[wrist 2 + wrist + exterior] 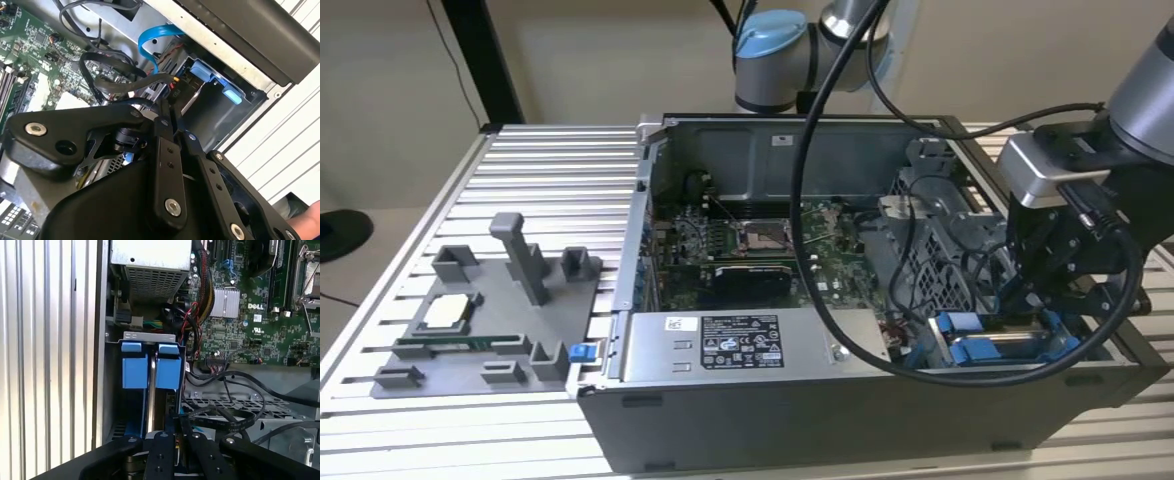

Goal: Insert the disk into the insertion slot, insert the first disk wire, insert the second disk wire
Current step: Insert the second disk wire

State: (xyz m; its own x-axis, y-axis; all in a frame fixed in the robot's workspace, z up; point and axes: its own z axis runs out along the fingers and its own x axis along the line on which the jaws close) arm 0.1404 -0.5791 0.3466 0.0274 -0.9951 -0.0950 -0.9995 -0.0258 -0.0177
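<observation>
While black tool (172, 440) fingers sit together, blue-framed disk (150, 365) stands in grey sheet-metal insertion slot (150, 336).

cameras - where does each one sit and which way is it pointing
Exterior view: off the arm, above the table, looking down into the open computer case; shows the arm and the gripper at the case's corner on the exterior view's right.
First wrist view: on the arm, looking past the gripper at the blue disk frames and motherboard.
Second wrist view: on the arm, looking along the gripper linkage into the same corner.
Shared: both wrist views show the blue frames.
</observation>
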